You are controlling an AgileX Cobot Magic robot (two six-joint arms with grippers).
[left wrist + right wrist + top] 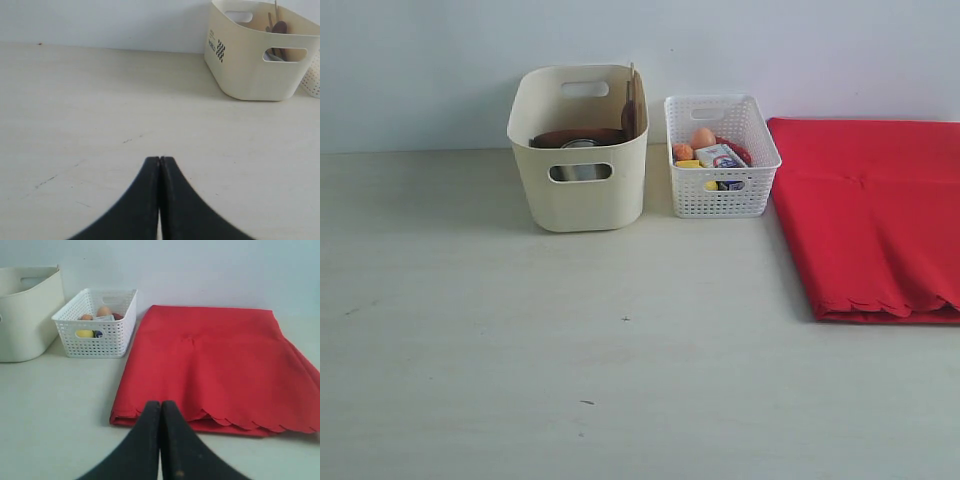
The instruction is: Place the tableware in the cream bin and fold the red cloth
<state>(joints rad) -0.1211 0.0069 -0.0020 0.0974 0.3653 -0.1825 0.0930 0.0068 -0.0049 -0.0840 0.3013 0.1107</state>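
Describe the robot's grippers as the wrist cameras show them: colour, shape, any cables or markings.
The left gripper and the right gripper look alike. Each has two plain matte black jaws, broad at the base and curving in to narrow rounded tips. No cables, labels or markings show on either. The arms themselves appear in none of the views.

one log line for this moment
tableware: in cream bin | red cloth: folded | left tool: shut, empty | right tool: shut, empty
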